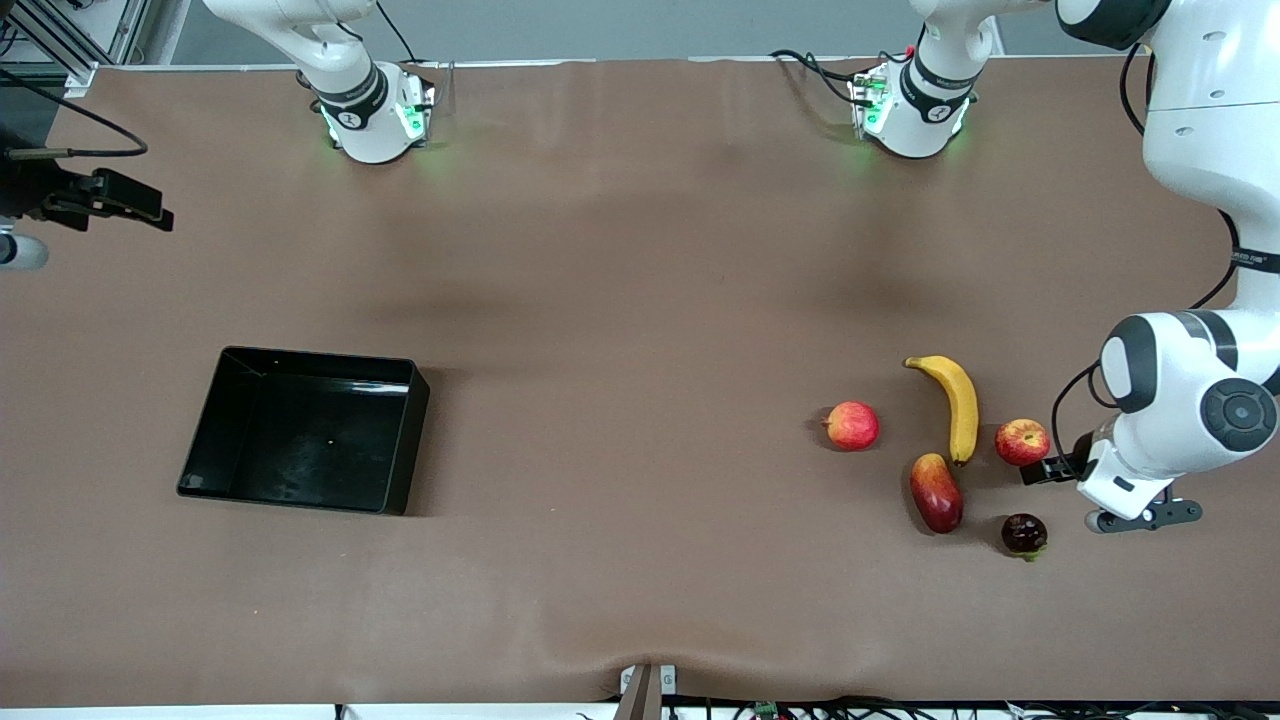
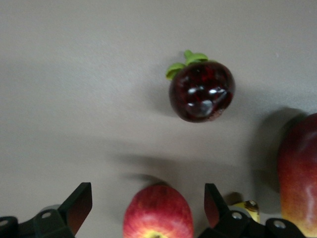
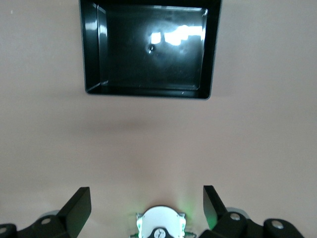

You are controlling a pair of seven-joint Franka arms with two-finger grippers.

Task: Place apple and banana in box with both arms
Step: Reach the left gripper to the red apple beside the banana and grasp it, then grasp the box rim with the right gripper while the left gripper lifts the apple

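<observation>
The apple [image 1: 1022, 441] is deep red with a yellow patch and lies at the left arm's end of the table, beside the curved yellow banana [image 1: 955, 400]. My left gripper [image 1: 1042, 468] is low over the apple [image 2: 157, 215]. It [image 2: 147, 191] is open, with one finger on each side of the fruit and neither touching. The banana's tip [image 2: 246, 206] peeks past one finger. The black box [image 1: 300, 430] sits empty toward the right arm's end. My right gripper [image 3: 146, 194] waits open and high, looking down on the box [image 3: 148, 91]; it is at the left edge of the front view.
A paler red fruit [image 1: 852, 425], a red-orange mango [image 1: 936, 492] and a dark mangosteen [image 1: 1024, 533] lie around the apple and banana. The mangosteen [image 2: 200, 91] and mango [image 2: 299, 173] also show in the left wrist view. My black right gripper juts in near the right arm's end.
</observation>
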